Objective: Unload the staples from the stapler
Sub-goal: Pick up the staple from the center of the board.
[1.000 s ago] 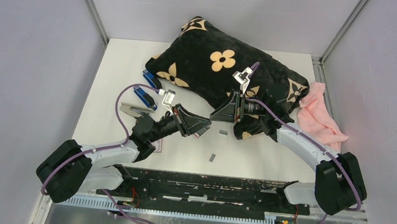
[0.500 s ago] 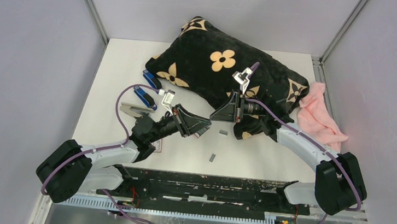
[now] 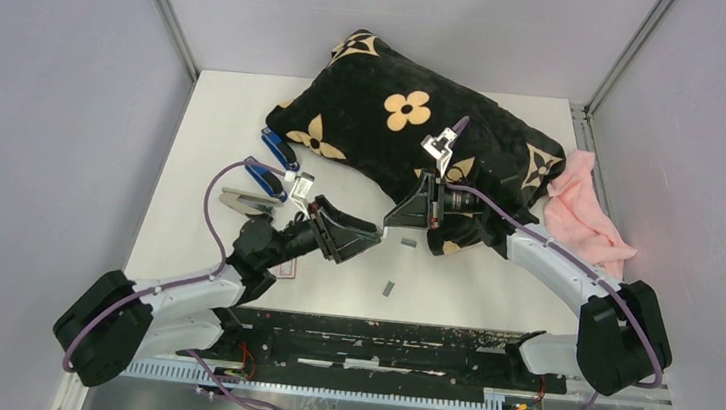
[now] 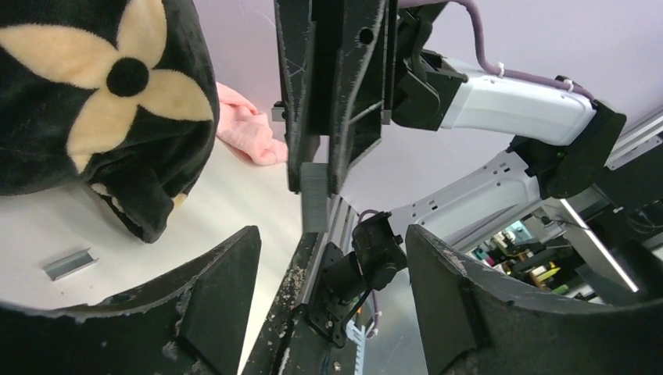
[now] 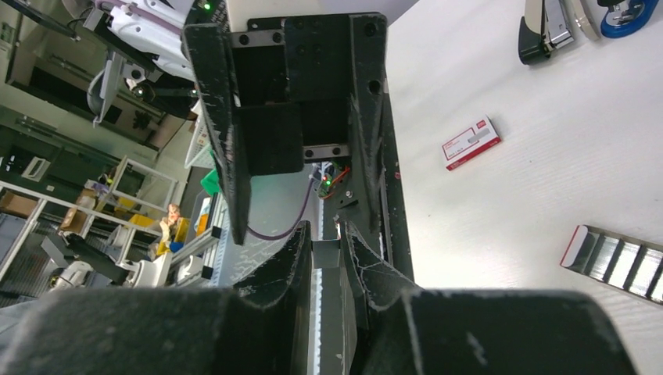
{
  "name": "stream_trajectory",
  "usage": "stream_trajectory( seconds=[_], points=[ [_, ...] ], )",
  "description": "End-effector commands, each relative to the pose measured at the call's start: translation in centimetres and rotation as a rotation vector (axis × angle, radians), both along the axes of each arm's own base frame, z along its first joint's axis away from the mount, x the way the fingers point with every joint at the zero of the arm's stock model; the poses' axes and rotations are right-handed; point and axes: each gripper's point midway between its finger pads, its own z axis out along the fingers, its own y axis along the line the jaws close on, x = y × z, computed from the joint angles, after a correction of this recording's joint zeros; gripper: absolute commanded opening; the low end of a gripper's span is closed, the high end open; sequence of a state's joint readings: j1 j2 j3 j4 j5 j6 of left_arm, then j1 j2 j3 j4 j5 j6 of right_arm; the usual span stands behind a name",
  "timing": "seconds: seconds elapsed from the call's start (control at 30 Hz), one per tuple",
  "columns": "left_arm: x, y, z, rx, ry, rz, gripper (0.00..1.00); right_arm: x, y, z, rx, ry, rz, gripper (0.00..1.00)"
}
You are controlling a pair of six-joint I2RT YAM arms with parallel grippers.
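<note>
One short silvery strip of staples hangs upright in my right pincer, just off the pillow's near edge. Two more lie flat: one beside that edge, one farther off. The stapler lies open left of the pillow.

Left claw spread; right claw pinched.
</note>
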State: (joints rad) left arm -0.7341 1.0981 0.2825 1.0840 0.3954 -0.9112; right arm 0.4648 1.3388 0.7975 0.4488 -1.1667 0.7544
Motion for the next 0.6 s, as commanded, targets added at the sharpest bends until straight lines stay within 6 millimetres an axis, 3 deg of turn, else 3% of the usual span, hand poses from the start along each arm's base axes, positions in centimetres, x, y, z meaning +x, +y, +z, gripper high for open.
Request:
stream_trajectory(
  seconds=[0.0,0.13,0.3,0.57],
  points=[
    [-0.5,1.4,0.1,0.061,-0.081,0.046,0.77,0.0,0.0,1.4,-0.002,-0.11,0.021,0.19],
    [-0.1,3.3,-1.8,0.213,-0.073,0.143,0.8,0.1,-0.2,0.7,-0.041,-0.131,0.02,0.2],
    [0.0,5.9,-0.1,0.285,-0.132,0.25,0.84,0.5,-0.3,-0.1,-0.077,-0.139,0.016,0.2],
    [1.4,7.9,0.7,0.462,-0.106,0.358,0.84,0.8,-0.5,-0.8,-0.111,-0.156,0.009,0.21]
  ],
)
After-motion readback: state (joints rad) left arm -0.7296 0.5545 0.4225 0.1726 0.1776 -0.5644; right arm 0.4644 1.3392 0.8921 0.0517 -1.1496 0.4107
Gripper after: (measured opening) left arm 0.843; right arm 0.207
